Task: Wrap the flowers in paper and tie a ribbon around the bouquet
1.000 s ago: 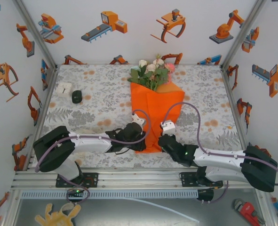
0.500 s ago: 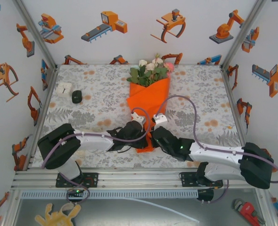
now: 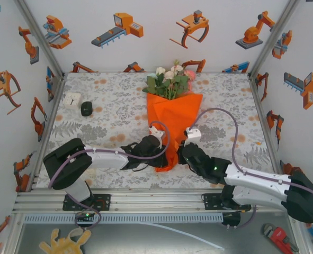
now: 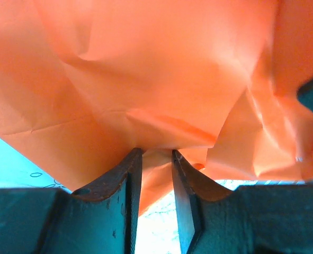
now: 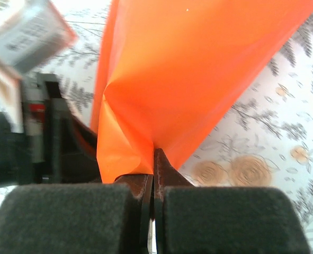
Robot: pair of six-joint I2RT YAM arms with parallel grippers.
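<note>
The bouquet lies along the table's middle. Its flowers (image 3: 170, 82), pink and white blooms with green leaves, point to the far side out of a cone of orange paper (image 3: 172, 119). My left gripper (image 3: 159, 155) is at the cone's narrow near end, jaws partly open at a bunched fold of paper (image 4: 156, 164) with a narrow gap between them. My right gripper (image 3: 180, 153) is just right of it, shut on the paper's (image 5: 198, 69) right flap, which stretches taut from its tips (image 5: 153, 153). The stems are hidden inside the paper.
A white square box (image 3: 72, 99) and a small black object (image 3: 86, 108) sit at the far left of the floral tablecloth (image 3: 230, 106). A thin white strip (image 3: 182, 235) lies on the grey floor below the rail; I cannot tell whether it is the ribbon.
My right gripper swung left across the cone with the flap, then came back right, spreading the paper wider on the right. The left gripper has stayed at the cone's tip.
</note>
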